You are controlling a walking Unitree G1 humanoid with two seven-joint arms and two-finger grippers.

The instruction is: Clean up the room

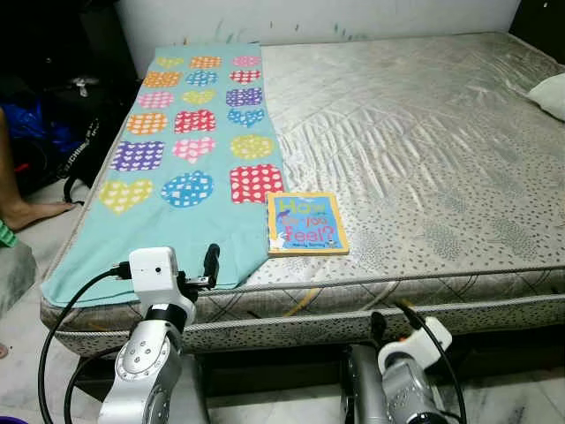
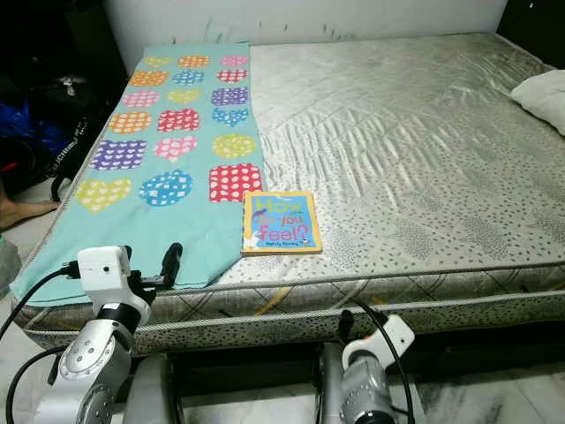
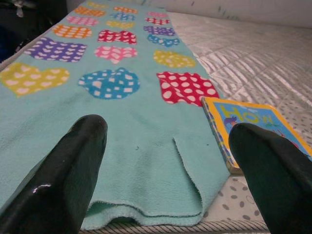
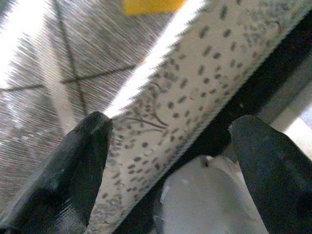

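A teal blanket point(image 1: 190, 150) printed with bright dotted hearts lies along the left side of the bed. Beside its right edge, near the bed's front, lies a yellow-bordered book point(image 1: 306, 223) titled "How do you feel?". My left gripper point(image 1: 209, 265) hovers open at the front edge of the mattress, just over the blanket's near hem point(image 3: 146, 209), with the book point(image 3: 253, 126) off to its right. My right gripper point(image 1: 391, 320) is open and low, in front of the mattress side point(image 4: 195, 83), holding nothing.
The bare quilted mattress point(image 1: 424, 132) spreads to the right, with a white pillow point(image 1: 552, 93) at its far right edge. At the left stand dark bags point(image 1: 53, 132) on the floor, and a person's foot point(image 1: 31, 212) is close to the bed.
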